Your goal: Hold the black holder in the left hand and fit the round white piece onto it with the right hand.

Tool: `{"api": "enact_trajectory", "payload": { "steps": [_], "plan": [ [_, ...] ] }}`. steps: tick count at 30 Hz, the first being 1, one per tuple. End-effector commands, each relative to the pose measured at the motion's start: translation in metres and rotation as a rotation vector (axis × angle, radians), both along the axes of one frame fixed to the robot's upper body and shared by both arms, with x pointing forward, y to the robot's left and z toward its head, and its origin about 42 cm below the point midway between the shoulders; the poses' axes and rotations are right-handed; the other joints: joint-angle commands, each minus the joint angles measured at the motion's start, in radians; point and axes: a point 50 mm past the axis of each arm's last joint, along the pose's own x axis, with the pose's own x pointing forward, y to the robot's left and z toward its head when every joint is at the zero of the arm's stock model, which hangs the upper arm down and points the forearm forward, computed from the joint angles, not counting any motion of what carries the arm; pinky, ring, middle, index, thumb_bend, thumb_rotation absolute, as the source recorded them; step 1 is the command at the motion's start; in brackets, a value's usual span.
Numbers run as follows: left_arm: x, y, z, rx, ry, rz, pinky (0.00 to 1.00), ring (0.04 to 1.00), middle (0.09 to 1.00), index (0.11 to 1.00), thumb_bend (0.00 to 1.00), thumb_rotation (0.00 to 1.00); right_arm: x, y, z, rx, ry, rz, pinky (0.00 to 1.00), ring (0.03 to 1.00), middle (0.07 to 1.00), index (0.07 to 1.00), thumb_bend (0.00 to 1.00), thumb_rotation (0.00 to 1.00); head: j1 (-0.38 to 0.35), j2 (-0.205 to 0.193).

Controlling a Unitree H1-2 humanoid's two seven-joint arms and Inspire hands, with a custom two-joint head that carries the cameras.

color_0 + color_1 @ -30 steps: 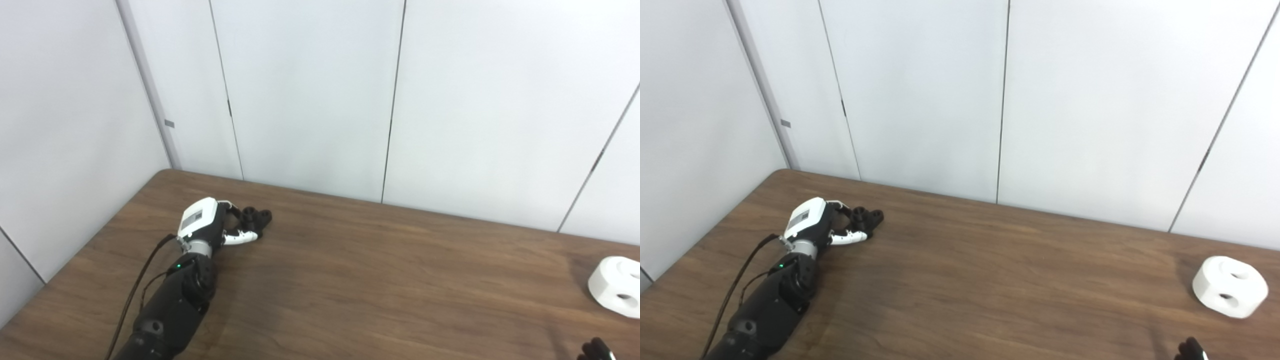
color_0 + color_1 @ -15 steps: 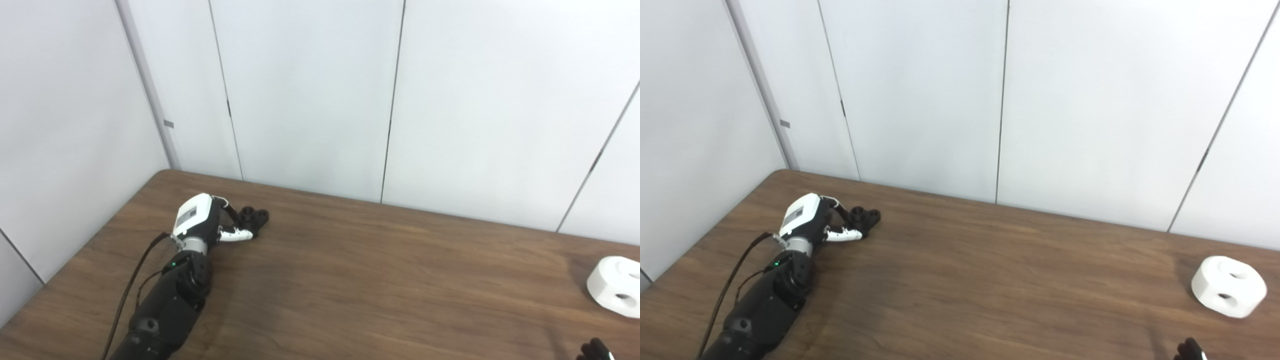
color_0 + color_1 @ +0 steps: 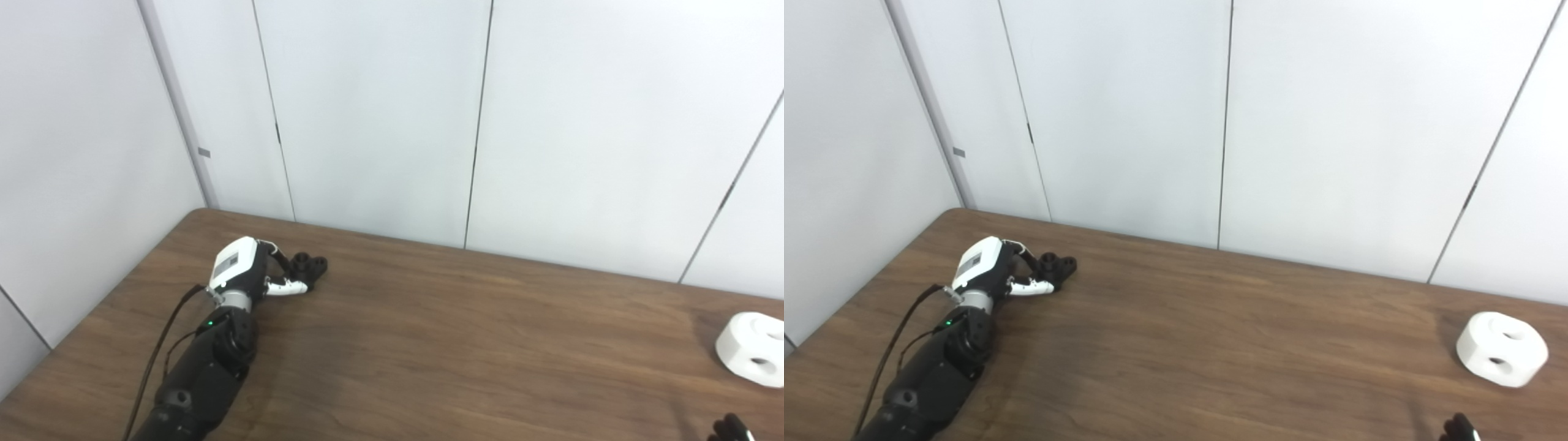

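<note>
The black holder (image 3: 309,266) lies on the wooden table (image 3: 429,343) at the far left, near the back edge. My left hand (image 3: 245,272) rests just to the left of it. Its dark fingers (image 3: 280,257) and white thumb reach to the holder's near side with a gap between them, and the holder stays flat on the table. The round white piece (image 3: 1502,349), with two holes in view, sits at the far right. Only dark fingertips of my right hand (image 3: 1458,427) show at the bottom right corner, well short of the white piece.
White wall panels (image 3: 380,122) stand close behind the table's back edge and along its left side. A black cable (image 3: 153,361) runs along my left forearm. Bare wood lies between the holder and the white piece.
The camera has drifted slightly, shifting the whole picture left. My left hand has drawn back a little to the left, while the holder has stayed put. The right fingertips have barely moved.
</note>
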Motion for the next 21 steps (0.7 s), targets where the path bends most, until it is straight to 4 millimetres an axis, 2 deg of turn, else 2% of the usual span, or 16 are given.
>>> {"api": "enact_trajectory", "payload": {
  "steps": [1, 11, 21],
  "plan": [
    [0.003, -0.003, 0.003, -0.028, 0.039, -0.029, 0.75, 0.838, 0.786, 0.485, 0.52, 0.04, -0.007, -0.002, 0.002, -0.004, 0.005, -0.016, 1.0, 1.0, 1.0, 1.0, 0.63, 1.0, 0.001, 0.0],
    [-0.011, -0.019, 0.007, -0.062, 0.057, -0.092, 0.77, 0.879, 0.802, 0.486, 0.52, 0.05, -0.007, 0.001, 0.002, 0.004, 0.01, -0.021, 1.0, 1.0, 0.998, 1.0, 0.64, 1.0, -0.015, 0.009],
    [-0.043, -0.062, 0.03, -0.124, 0.029, -0.249, 0.84, 0.911, 0.809, 0.486, 0.52, 0.05, -0.007, 0.003, 0.001, 0.009, 0.012, -0.03, 1.0, 1.0, 0.999, 1.0, 0.65, 1.0, -0.039, 0.019]
  ]
}}
